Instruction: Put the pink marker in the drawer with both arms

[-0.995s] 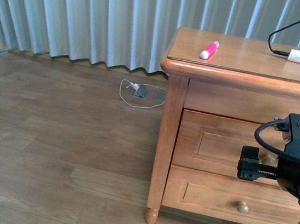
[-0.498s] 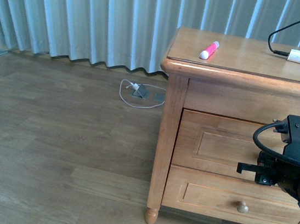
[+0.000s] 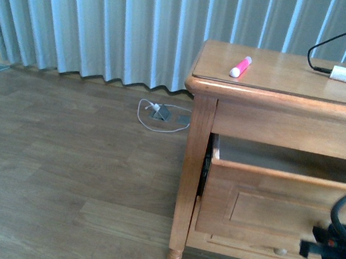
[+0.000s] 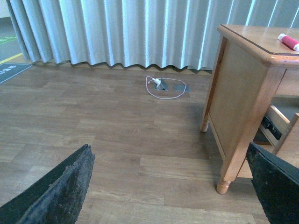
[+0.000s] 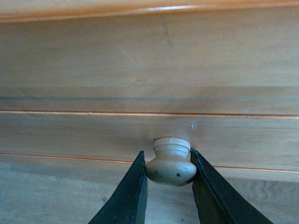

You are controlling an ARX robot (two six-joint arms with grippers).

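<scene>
The right hand [image 5: 168,158] pinches the drawer's [image 3: 265,202] round knob [image 5: 171,162]; pull straight outward, level, so the grip doesn't slip. The pink marker [image 3: 240,67] lies on the tabletop [image 3: 283,70] above; the left hand [image 4: 169,149] hangs spread.

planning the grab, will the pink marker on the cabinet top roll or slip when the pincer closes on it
The pink marker looks round-bodied and lies flat on the smooth cabinet top, so a sideways nudge would likely roll it. It looks short and stiff, so probably light and unbending. Its smooth barrel may slip in a loose grip.
</scene>
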